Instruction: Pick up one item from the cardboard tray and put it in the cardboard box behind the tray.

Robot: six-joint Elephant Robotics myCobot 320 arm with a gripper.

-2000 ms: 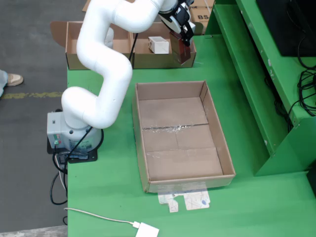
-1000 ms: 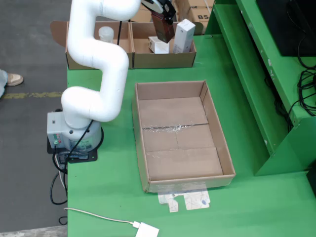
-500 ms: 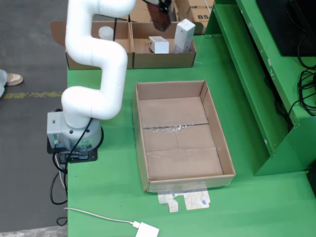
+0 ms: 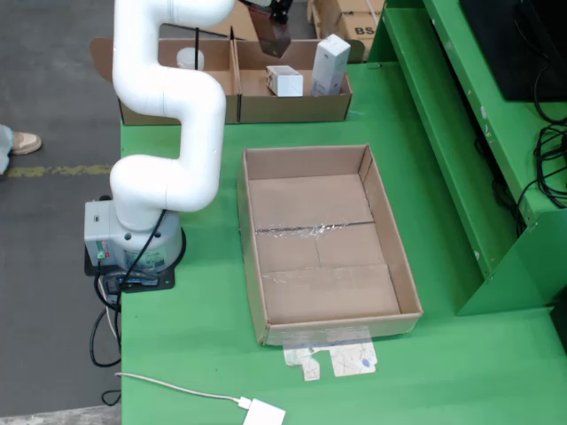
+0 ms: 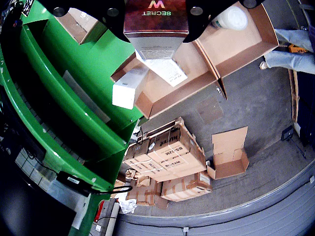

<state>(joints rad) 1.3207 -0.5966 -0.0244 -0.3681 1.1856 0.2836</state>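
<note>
In the fixed view my gripper (image 4: 272, 19) hangs at the top edge, above the divider of the cardboard tray (image 4: 292, 108), shut on a dark maroon box (image 4: 271, 39). The wrist view shows that maroon box (image 5: 155, 22), printed "SECRET", clamped between the two black fingers (image 5: 112, 14) of the gripper (image 5: 155, 12). Below it in the tray (image 5: 236, 46) lie a small white box (image 5: 163, 70), a tall white box (image 5: 128, 89) and a white jar (image 5: 231, 17). The large open cardboard box (image 4: 400, 266) in the table's middle has nothing in it.
Green shelving (image 4: 461, 133) runs along the right side of the table. Paper scraps (image 4: 332, 361) and a white adapter with a cable (image 4: 264, 413) lie near the front edge. Stacked cartons (image 5: 167, 157) stand on the floor beyond the tray. The arm base (image 4: 133, 243) sits at the left.
The gripper has risen from the tray's right end and moved left with the maroon box, uncovering the tall white box. Nothing else has shifted.
</note>
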